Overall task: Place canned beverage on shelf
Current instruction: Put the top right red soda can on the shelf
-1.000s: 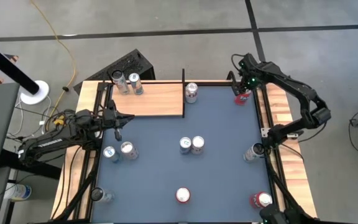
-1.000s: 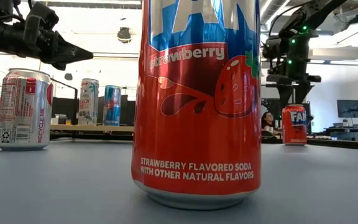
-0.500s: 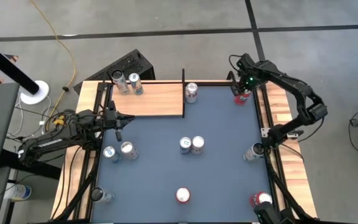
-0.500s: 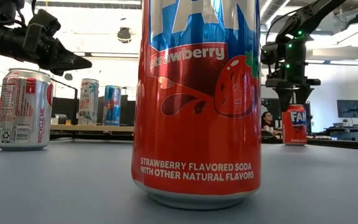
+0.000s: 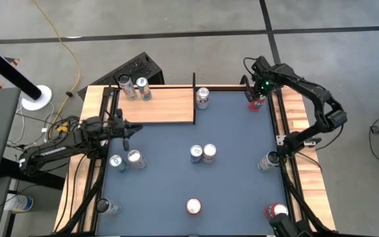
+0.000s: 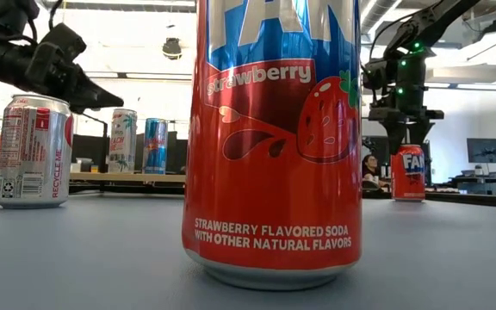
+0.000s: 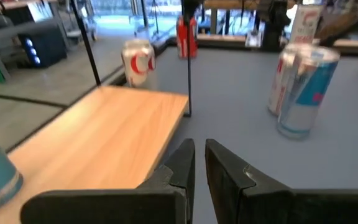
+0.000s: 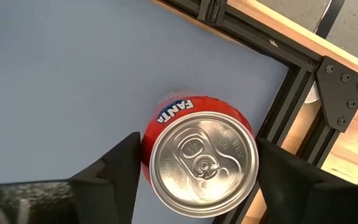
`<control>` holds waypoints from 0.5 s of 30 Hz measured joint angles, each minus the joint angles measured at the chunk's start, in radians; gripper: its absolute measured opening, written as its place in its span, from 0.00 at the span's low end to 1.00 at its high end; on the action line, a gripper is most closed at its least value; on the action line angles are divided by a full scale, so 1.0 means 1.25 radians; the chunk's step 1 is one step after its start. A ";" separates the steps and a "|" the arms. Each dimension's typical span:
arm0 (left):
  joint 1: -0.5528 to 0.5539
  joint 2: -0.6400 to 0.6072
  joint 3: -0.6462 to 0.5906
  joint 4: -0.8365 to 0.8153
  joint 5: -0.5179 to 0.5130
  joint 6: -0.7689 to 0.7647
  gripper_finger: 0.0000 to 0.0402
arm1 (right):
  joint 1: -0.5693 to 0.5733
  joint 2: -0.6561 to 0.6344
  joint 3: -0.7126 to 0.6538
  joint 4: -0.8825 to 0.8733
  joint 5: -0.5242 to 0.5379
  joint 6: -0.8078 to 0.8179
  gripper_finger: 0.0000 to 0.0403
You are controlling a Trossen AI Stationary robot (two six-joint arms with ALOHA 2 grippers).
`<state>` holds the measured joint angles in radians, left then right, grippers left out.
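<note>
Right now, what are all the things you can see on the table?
table: one, blue top.
shelf: one, light wood, far-left corner.
shelf cans: two, one silvery and one blue, at the shelf's far edge.
loose silvery cans: seven; one beside the shelf, two in the middle, two on the left, one near-left, one at the right edge.
red cans: three; two at the near edge, one in the far-right corner.
left gripper: shut, above the shelf's near edge.
right gripper: open, over the far-right red can.
</note>
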<state>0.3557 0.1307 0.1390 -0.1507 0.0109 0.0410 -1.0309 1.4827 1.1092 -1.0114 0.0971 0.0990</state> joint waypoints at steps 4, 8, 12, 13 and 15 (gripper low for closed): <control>0.000 0.000 0.000 -0.053 0.000 0.007 0.07 | 0.002 -0.012 0.011 0.001 0.000 -0.006 0.57; 0.000 0.000 0.000 -0.067 -0.015 0.007 0.07 | 0.003 -0.023 0.037 -0.015 -0.013 -0.017 0.54; 0.000 0.000 0.000 -0.067 -0.030 0.006 0.07 | 0.016 -0.040 0.072 -0.009 -0.018 -0.017 0.53; 0.000 0.000 0.000 -0.068 -0.032 0.006 0.07 | 0.020 -0.040 0.080 -0.009 -0.018 -0.017 0.53; 0.000 0.000 0.000 -0.072 -0.034 0.006 0.07 | 0.030 -0.039 0.094 -0.011 -0.013 -0.017 0.53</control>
<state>0.3561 0.1308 0.1390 -0.2409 -0.0322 0.0486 -0.9940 1.4334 1.2268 -1.0250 0.0804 0.0780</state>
